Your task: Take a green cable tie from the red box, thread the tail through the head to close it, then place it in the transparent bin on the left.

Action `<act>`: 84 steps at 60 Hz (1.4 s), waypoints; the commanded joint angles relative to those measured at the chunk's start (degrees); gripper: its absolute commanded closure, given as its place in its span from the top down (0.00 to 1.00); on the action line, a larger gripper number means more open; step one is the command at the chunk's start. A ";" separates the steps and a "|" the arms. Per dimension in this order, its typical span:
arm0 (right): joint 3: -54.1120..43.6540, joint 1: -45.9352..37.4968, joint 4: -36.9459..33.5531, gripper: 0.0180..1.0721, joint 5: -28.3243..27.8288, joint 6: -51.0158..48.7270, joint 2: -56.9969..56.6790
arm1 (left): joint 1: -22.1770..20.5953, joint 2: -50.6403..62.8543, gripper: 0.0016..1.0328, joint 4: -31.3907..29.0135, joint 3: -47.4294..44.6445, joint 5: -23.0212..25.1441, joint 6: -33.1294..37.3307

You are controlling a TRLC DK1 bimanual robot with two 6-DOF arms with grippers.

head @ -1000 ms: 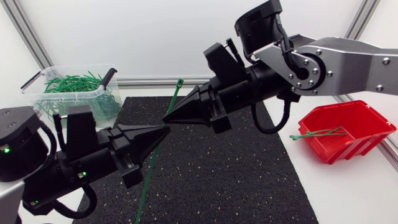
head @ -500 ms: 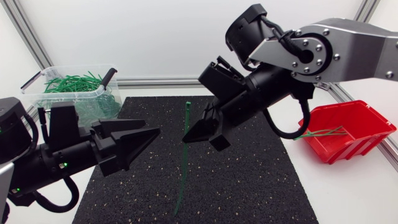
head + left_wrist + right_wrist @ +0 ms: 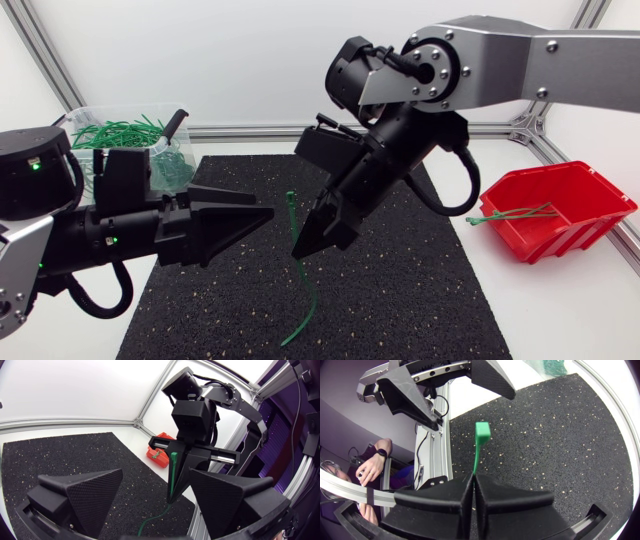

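Our right gripper [image 3: 301, 248] clamps the green plastic cable tie [image 3: 292, 213]; threading needs our open, empty left gripper [image 3: 156, 474] on its tail.

The white table [image 3: 570, 310] carries a black speckled mat [image 3: 400, 290] across its middle. A transparent bin [image 3: 58, 150] heaped with green cable ties [image 3: 115, 133] stands towards the back left corner, by the mat's corner. A red box [image 3: 560, 225] sits near the right edge, clear of the mat, holding a few green cable ties [image 3: 510, 214].
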 commanded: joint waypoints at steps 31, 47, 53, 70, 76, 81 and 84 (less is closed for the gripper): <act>5.23 -0.07 -4.02 0.05 -7.00 -5.62 7.85 | -0.85 3.39 0.59 1.65 1.77 5.40 -1.41; 5.76 -0.24 -4.02 0.05 -8.14 -6.33 8.47 | -0.85 4.27 0.31 2.09 1.77 5.75 -1.50; 5.76 -0.15 -4.11 0.05 -8.14 -6.24 8.38 | -0.77 4.27 0.27 2.09 1.51 5.84 -1.50; 5.76 0.64 -4.11 0.05 -8.14 -5.98 8.29 | -1.03 4.54 0.22 2.09 1.25 6.19 -1.59; 5.67 0.81 -4.02 0.05 -8.14 -5.89 8.29 | -1.12 4.45 0.22 2.09 1.16 6.28 -1.59; 5.58 0.81 -4.02 0.05 -8.14 -5.80 8.11 | -1.12 4.45 0.22 2.00 1.16 6.54 -1.59; 5.58 0.81 -4.02 0.05 -8.14 -5.80 8.11 | -1.21 4.45 0.22 2.00 1.07 6.54 -1.59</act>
